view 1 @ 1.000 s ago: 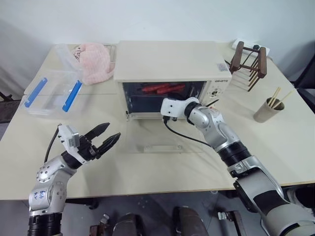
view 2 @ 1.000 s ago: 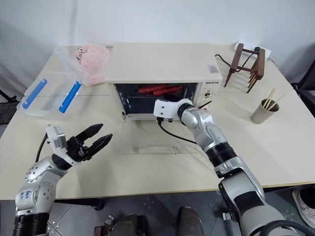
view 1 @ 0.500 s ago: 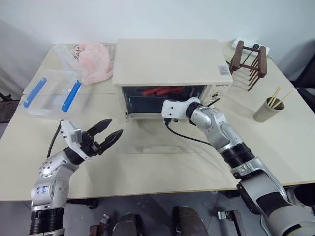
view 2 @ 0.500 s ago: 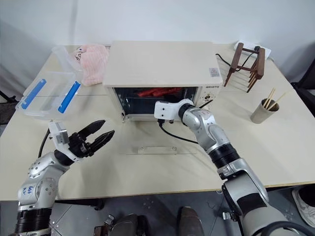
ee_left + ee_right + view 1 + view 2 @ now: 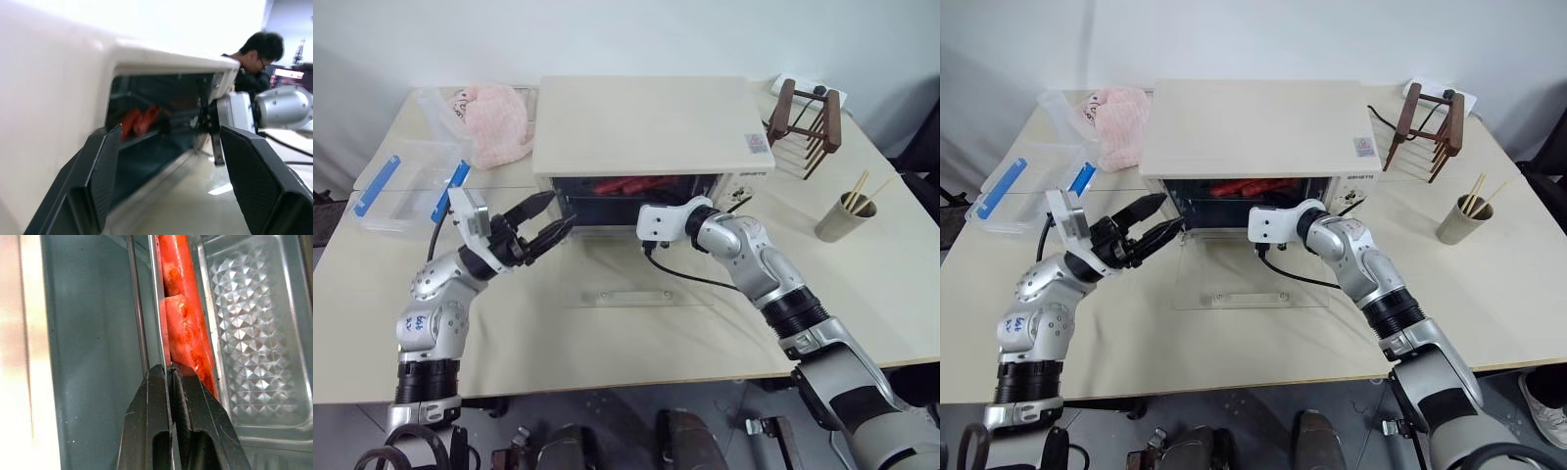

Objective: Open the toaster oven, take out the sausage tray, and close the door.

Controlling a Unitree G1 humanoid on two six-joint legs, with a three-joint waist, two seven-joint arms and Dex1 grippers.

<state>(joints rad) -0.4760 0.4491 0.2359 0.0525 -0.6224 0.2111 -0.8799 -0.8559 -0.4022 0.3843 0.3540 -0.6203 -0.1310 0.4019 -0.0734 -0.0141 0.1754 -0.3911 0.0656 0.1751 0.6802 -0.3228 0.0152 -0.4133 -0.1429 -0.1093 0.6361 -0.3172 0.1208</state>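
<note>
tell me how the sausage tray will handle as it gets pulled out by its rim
The sausage tray looks like thin stiff metal, so probably light and rigid. Held at one rim by the right end effector, it may tilt, and the sausages could roll.

Head stereo pair: we look forward and down over the bench point(image 5: 636, 333), both eyes sharing the toaster oven point(image 5: 646, 127). Our left wrist cam sits close, facing its open front obliquely. Right wrist cam looks along its fingers point(image 5: 156, 416), inside the oven.

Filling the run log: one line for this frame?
door: down open | right gripper: shut on sausage tray rim, inside toaster oven | left gripper: open at oven's left front
</note>
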